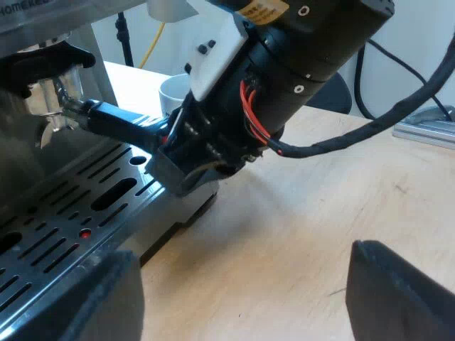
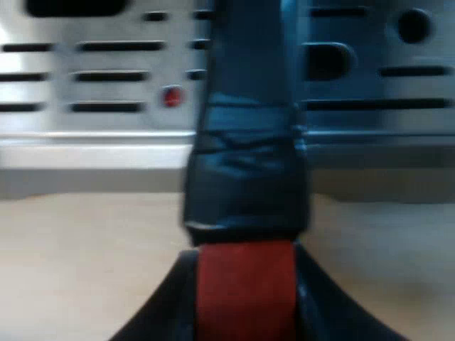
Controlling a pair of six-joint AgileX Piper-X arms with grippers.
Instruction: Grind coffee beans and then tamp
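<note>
The metal holder (image 1: 51, 106) sits at the espresso machine's (image 1: 28, 42) front, its dark handle (image 1: 117, 119) sticking out over the drip tray (image 1: 64, 220). My right gripper (image 1: 169, 138) is shut on the outer end of that handle. In the right wrist view the handle (image 2: 245, 156) runs between the fingers, and its red end (image 2: 245, 288) sits between my right gripper (image 2: 245, 298) tips, above the slotted tray (image 2: 106, 74). My left gripper (image 1: 249, 305) hangs open over the wooden table (image 1: 306, 213), apart from the machine, with nothing between its fingers.
A white mug (image 1: 174, 92) stands on the table behind the right arm, close to the machine. A small red dot (image 1: 85, 233) shows on the drip tray. A flat metal piece (image 1: 426, 131) lies at the table's far edge.
</note>
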